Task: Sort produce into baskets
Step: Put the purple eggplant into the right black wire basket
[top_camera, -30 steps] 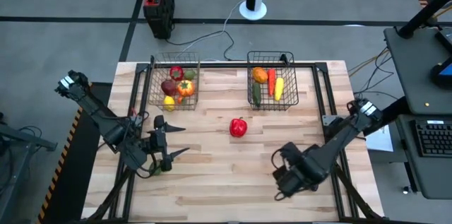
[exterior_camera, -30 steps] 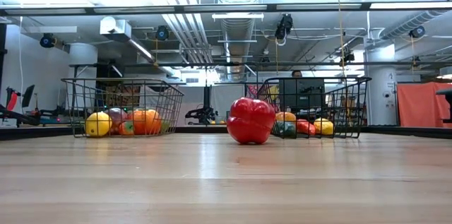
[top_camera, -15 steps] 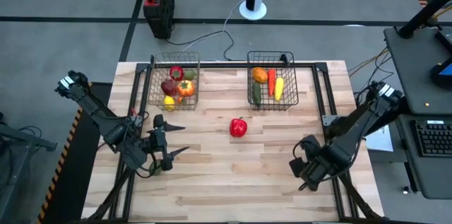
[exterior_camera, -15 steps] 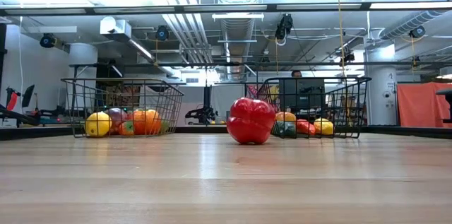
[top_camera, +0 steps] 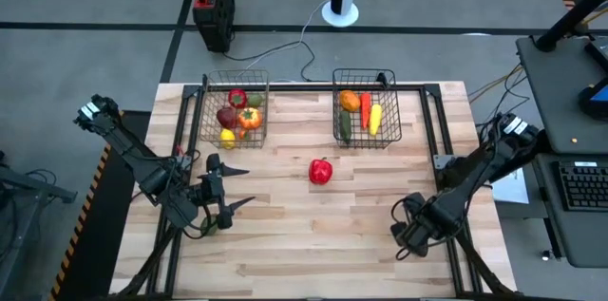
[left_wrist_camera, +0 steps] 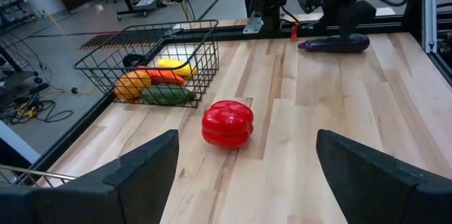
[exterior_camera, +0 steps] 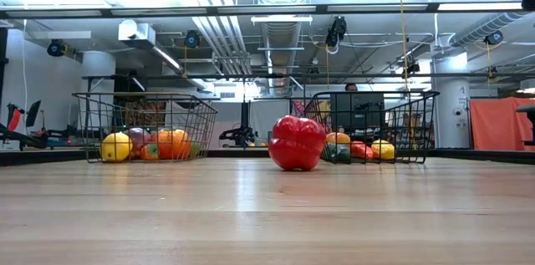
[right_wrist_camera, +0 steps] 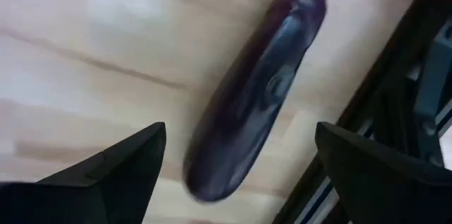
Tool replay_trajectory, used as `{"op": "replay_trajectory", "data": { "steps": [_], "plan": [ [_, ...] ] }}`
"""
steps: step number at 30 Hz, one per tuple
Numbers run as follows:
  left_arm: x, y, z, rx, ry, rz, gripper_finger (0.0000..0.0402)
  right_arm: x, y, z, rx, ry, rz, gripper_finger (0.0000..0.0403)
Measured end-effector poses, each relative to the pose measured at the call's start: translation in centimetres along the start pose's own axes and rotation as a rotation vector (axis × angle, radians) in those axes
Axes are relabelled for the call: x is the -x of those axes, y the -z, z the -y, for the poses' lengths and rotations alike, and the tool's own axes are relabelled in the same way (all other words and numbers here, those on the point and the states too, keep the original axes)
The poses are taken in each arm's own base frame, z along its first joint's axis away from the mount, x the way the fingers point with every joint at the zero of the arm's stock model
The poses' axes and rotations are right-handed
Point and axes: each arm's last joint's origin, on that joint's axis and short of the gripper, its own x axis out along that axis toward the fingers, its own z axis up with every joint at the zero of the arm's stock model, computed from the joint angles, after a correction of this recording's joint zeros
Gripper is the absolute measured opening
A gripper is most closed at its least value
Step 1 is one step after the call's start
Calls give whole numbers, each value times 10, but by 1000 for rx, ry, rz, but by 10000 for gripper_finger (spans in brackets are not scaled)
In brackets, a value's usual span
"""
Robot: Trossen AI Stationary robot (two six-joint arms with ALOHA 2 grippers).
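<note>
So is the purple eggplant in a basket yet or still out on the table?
Out. The eggplant lies on bare wood at the table's right edge, below the open right tool.

Red pepper [top_camera: 321, 171], purple eggplant [right_wrist_camera: 258, 107]

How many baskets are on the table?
2. One basket sits at the table's back left, the other basket at the back right. Both hold produce.

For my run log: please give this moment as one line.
right hand: open, over eggplant at table edge | left hand: open, waiting | pepper: loose, mid-table
</note>
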Motion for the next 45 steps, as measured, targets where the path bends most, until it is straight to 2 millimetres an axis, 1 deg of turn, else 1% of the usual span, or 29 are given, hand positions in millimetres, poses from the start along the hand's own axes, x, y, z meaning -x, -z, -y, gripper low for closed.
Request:
{"op": "replay_trajectory", "data": {
  "steps": [3,9,13,17,25,27,30,33,38,42,45],
  "plan": [
    [0,0,0,1,0,0,315,-9,-3,2,-7,1,0,353],
    [0,0,0,5,0,0,315,-31,-7,1,2,-56,-27,343],
    [0,0,0,6,0,0,315,-38,-8,0,3,-50,-23,326],
    [0,0,0,15,0,0,315,-39,-7,-2,4,-65,-30,283],
    [0,0,0,43,0,0,315,-39,-7,-2,4,-66,-30,171],
    [0,0,0,58,1,0,315,-39,-7,-2,6,-66,-31,153],
    [0,0,0,79,2,0,315,-38,-7,-4,17,-80,-32,148],
    [-1,1,1,95,0,-3,315,-33,-3,-14,39,-186,-1,156],
    [-8,7,10,76,-9,-22,315,-16,-6,-39,112,-462,158,162],
    [-14,12,19,60,-13,-32,315,2,-15,-58,211,-617,316,154],
    [-17,10,25,46,-16,-40,315,23,-25,-73,292,-689,432,156]
  ]
}}
